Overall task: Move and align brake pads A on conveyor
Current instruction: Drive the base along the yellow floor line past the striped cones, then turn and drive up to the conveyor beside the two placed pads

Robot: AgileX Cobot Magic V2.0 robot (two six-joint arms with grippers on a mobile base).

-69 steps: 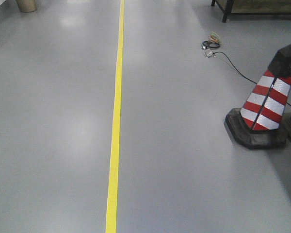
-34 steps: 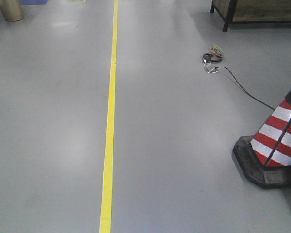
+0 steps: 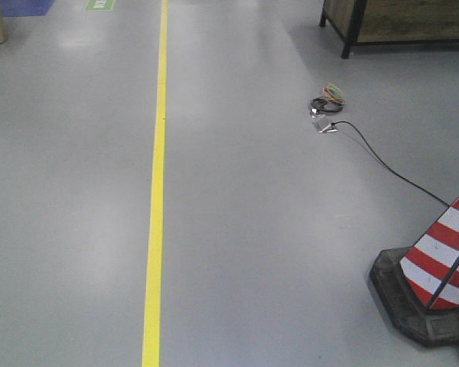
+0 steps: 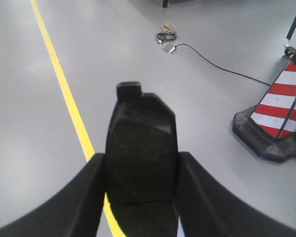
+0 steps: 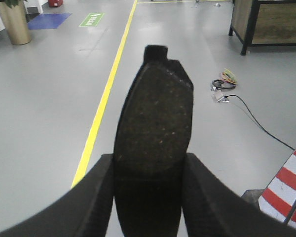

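My left gripper (image 4: 141,170) is shut on a dark grey brake pad (image 4: 141,143) that sticks out forward between its black fingers (image 4: 79,195), held above the grey floor. My right gripper (image 5: 150,170) is likewise shut on a second brake pad (image 5: 155,123), speckled and curved, with a black backing tab at its far end. The conveyor is out of view in every view. Neither gripper shows in the front view.
Grey floor with a yellow line (image 3: 156,191) running ahead. A red and white traffic cone (image 3: 436,267) stands at the near right on a black base. A cable coil (image 3: 327,99) and black cord lie further on. A wooden-panelled rack (image 3: 398,19) stands far right, a gold planter (image 5: 12,19) far left.
The front view has advanced along the floor: the cone slid toward the lower right, the yellow line shifted left, the cable coil moved nearer and the rack grew larger.
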